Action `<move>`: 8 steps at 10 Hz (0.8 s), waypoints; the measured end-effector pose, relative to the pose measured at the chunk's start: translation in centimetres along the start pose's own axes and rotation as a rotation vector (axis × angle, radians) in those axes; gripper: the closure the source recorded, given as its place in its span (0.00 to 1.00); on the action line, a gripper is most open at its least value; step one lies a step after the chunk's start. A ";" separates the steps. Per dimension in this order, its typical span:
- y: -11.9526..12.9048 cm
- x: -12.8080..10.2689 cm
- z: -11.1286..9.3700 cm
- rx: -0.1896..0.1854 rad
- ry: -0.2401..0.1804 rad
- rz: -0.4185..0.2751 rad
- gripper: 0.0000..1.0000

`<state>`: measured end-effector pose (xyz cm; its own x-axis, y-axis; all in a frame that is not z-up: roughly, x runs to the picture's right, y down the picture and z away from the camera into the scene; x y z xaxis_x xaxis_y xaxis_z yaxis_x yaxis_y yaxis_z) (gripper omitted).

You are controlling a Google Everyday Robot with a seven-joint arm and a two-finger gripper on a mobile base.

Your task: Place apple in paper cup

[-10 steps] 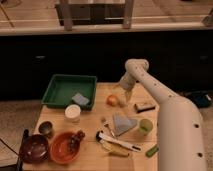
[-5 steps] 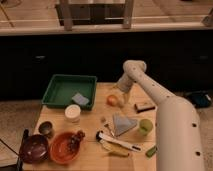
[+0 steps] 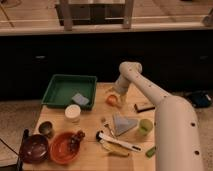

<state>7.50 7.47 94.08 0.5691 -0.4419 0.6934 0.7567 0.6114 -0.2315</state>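
The tool [image 3: 114,96] sits at the apple [image 3: 112,100], well apart from the paper cup [image 3: 72,113].

No writing, label, brand or number can be read on any object here; the gripper [image 3: 114,94] sits low at the apple [image 3: 112,100] on the table [image 3: 90,155]

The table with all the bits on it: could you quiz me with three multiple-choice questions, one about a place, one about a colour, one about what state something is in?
1. Where is the tool?
A. at the apple
B. over the red bowl
C. inside the tray

2. What colour is the tray?
A. blue
B. green
C. white

3. What state is the paper cup in?
A. tipped over
B. upright, apple outside it
C. stacked in a bowl

Answers: 1 A, the arm ends right above the apple. 2 B, its walls are green. 3 B, the cup stands left of the apple, apart from it.
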 end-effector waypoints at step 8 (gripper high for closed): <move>0.4 -0.4 -0.7 0.024 0.012 -0.028 1.00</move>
<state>7.78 7.38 93.21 0.5518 -0.4669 0.6910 0.7647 0.6139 -0.1957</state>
